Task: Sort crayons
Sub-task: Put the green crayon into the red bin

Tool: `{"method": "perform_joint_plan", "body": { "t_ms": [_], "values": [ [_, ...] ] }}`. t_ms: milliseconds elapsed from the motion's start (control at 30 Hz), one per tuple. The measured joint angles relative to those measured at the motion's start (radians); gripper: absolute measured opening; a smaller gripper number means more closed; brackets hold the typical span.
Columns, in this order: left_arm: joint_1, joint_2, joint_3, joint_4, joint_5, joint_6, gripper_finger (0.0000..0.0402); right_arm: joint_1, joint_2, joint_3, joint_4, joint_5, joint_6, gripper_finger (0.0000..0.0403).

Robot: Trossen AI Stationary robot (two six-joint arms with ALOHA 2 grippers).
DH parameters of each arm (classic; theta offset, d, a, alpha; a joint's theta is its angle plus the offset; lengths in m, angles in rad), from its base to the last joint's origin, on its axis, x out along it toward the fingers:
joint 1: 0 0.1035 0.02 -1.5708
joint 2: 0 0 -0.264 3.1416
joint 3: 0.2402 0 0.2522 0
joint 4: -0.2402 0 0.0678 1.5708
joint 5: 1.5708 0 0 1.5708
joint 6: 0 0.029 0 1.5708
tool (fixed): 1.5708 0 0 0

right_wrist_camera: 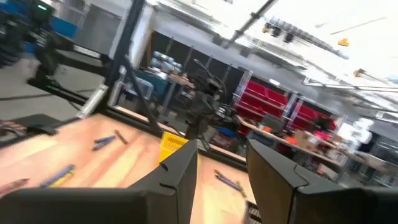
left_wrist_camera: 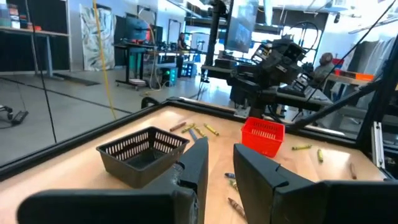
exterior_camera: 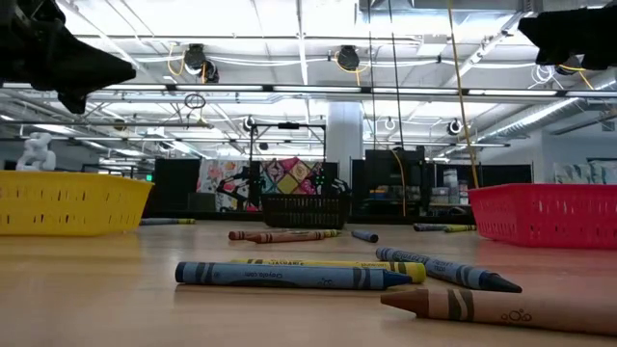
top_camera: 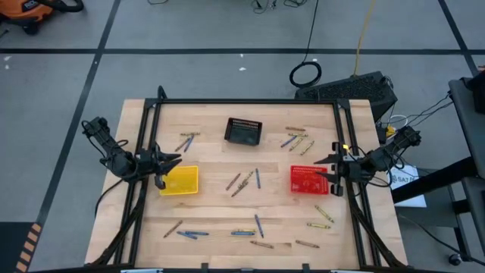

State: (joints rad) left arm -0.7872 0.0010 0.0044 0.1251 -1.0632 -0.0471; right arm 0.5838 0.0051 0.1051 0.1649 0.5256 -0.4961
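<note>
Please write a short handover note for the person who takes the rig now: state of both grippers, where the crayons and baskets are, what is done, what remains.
Left gripper: open, empty, raised at the yellow basket.
Right gripper: open, empty, raised at the red basket.
Black basket: at the table's far middle.
Crayons: all loose on the wood table, in groups near the far edge, in the centre and along the near edge.
Done: nothing sorted that I can see; no crayon shows in any basket.
Left: all the crayons.
</note>
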Motion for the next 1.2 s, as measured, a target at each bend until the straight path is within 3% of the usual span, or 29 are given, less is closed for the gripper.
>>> {"method": "perform_joint_plan", "body": {
  "t_ms": [300,533,767,967,1200],
  "values": [
    [0.001,0.000,0.000,0.000,-0.121,-0.054,0.0082,0.000,0.000,0.000,-0.030,-0.003,0.037,0.0125],
    [0.001,0.000,0.000,-0.002,-0.121,-0.137,0.0082,0.000,0.000,0.000,-0.021,-0.005,-0.029,0.0125],
    [0.001,0.000,0.000,-0.003,-0.121,-0.131,0.0082,0.000,0.000,0.000,-0.006,-0.010,0.007,0.0125],
    [0.001,0.000,0.000,-0.004,-0.120,-0.119,0.0082,0.000,0.000,0.000,-0.017,-0.119,0.013,0.0125],
    [0.001,0.000,0.000,-0.008,-0.120,-0.036,0.0082,0.000,0.000,0.000,-0.017,-0.131,0.038,0.0125]
  ]
}}
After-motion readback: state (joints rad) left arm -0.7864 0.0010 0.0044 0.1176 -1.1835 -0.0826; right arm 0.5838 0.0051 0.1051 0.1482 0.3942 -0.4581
